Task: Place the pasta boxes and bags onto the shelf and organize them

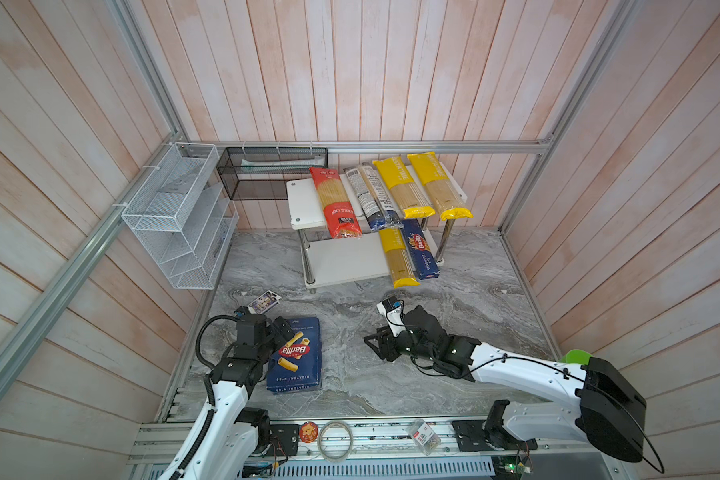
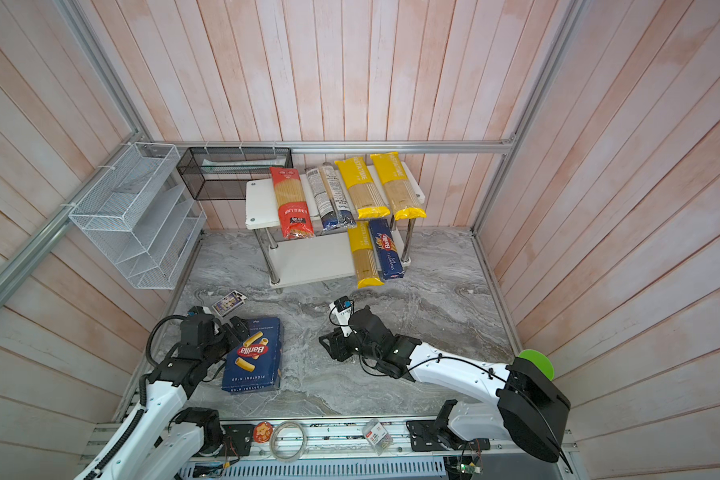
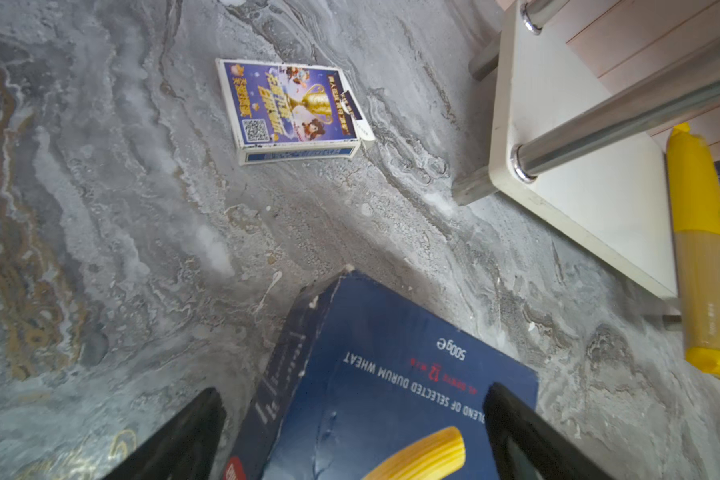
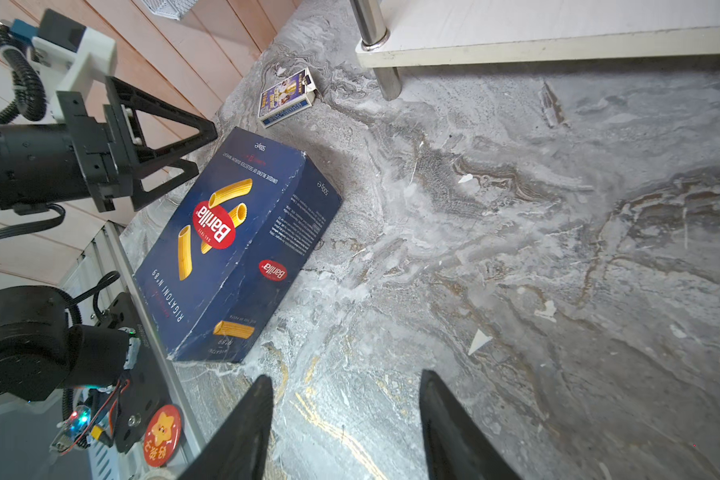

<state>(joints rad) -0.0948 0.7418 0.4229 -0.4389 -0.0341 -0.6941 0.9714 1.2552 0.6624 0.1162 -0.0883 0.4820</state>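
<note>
Blue rigatoni box (image 1: 295, 357) below L fingers (image 3: 175, 436), spread, no grip; R fingers (image 4: 242, 428) low over table (image 4: 516, 249), spread, empty.

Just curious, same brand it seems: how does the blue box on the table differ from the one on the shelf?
The rigatoni box is wide; the spaghetti box is long and narrow. The rigatoni box lies on the table; the spaghetti box lies on the lower board of the shelf, beside a yellow bag. Both are dark blue with a red Barilla logo.
</note>
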